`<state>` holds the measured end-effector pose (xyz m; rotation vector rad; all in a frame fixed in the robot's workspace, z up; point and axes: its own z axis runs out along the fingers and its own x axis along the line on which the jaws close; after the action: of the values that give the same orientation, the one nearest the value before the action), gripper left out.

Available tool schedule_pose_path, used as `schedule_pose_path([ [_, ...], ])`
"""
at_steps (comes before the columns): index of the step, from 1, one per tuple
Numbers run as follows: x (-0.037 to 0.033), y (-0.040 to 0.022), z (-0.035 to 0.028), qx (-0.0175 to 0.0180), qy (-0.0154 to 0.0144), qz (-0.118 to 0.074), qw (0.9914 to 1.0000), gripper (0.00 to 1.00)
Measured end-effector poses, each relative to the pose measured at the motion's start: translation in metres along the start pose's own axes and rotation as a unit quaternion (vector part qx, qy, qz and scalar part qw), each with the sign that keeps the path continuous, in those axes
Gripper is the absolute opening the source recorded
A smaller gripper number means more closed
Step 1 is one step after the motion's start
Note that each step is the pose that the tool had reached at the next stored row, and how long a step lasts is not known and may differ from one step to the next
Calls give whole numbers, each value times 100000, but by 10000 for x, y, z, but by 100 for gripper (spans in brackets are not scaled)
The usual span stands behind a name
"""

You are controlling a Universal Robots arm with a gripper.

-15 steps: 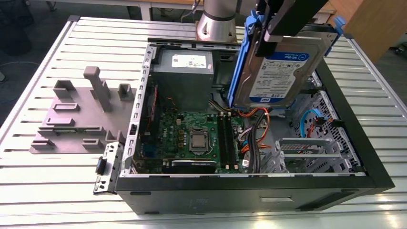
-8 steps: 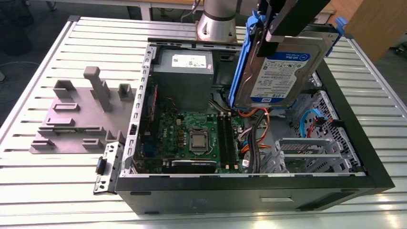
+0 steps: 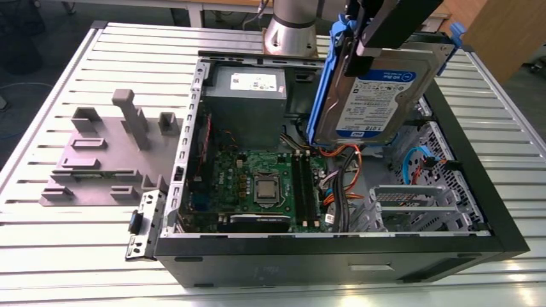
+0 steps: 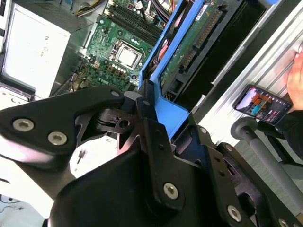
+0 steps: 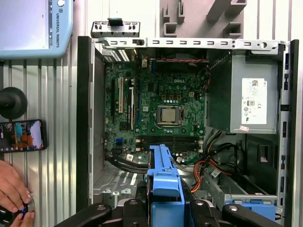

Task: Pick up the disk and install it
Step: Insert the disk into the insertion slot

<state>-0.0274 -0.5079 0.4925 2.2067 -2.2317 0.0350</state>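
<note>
Gripped disk (image 3: 380,96) in claw (image 3: 388,35), closed on its blue frame; hung tilted above case (image 3: 341,262), 2 o'clock from motherboard (image 3: 243,169) in exterior view.

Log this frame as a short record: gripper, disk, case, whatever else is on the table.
gripper: shut on the disk's blue caddy, above the case
disk: held on edge and tilted over the open case, not yet seated
case: lying open on the table; motherboard, power supply and drive cage inside
fixture: grey, on the table at the exterior view's left of the case
phone: on the table outside the case
hand: a person's, on the table near the phone
</note>
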Motion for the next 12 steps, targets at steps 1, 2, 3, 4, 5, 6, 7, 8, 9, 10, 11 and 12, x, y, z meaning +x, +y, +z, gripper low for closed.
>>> schedule_pose_path([
  [1, 16, -1, 3, 1, -1, -2, 100000, 36],
  [2, 24, 0, 4, 0, 0, -2, 100000, 36],
  [3, 31, 0, 5, 1, -2, 1, 100000, 36],
  [4, 40, -1, 7, 0, 2, 1, 100000, 36],
  [5, 50, -4, 11, 1, -2, 1, 100000, 36],
  [6, 58, -10, 15, 3, -4, 1, 100000, 36],
  [7, 64, -20, 20, 2, -6, 4, 100000, 36],
  [8, 68, -35, 24, 5, -7, 2, 100000, 36],
  [9, 71, -53, 27, 0, 2, 2, 100000, 36],
  [10, 73, -68, 29, -1, 5, -2, 100000, 36],
  [11, 75, -80, 31, -2, 8, -4, 100000, 36],
  [12, 76, -87, 33, 0, 2, 0, 100000, 36],
])
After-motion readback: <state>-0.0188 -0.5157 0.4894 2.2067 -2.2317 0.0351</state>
